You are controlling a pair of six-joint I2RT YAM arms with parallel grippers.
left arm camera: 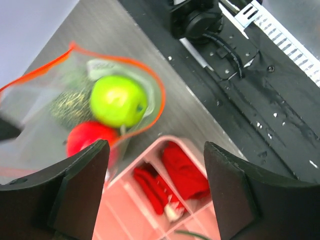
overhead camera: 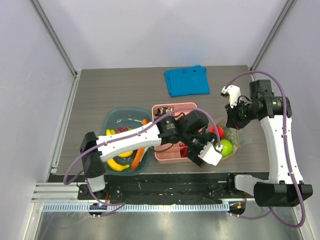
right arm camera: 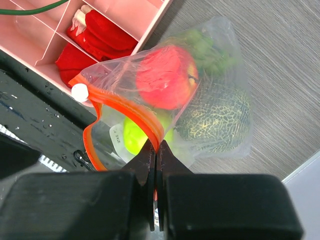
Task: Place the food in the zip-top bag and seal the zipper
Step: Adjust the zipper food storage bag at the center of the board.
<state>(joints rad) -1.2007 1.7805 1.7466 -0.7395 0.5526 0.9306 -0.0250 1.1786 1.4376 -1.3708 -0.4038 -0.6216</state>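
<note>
Right wrist view: my right gripper (right arm camera: 156, 150) is pinched tight on the zipper (right arm camera: 131, 107). The zip-top bag (right arm camera: 220, 60) lies just beyond the tips. My left gripper (left arm camera: 156, 150) stands wide and holds nothing. The green apple (left arm camera: 118, 100) sits in the bag past its left finger, with bare table (left arm camera: 200, 100) ahead.

The zip-top bag (right arm camera: 234, 65) was thin, clear plastic, crinkled and catching glare, with a smooth orange-red plastic zipper (right arm camera: 127, 107) along its mouth. Inside it, the apple (left arm camera: 118, 100) was glossy and smooth, the red fruit (right arm camera: 165, 75) was smooth with a softer sheen, and the melon (right arm camera: 215, 117) was rough, netted and matt. The pink tray (right arm camera: 120, 17) looked like smooth, satin plastic. The table (overhead camera: 125, 85) showed a matt grey wood grain. The blue cloth (overhead camera: 186, 81) was soft, wrinkled fabric, and the teal basin (overhead camera: 109, 120) was translucent plastic.
</note>
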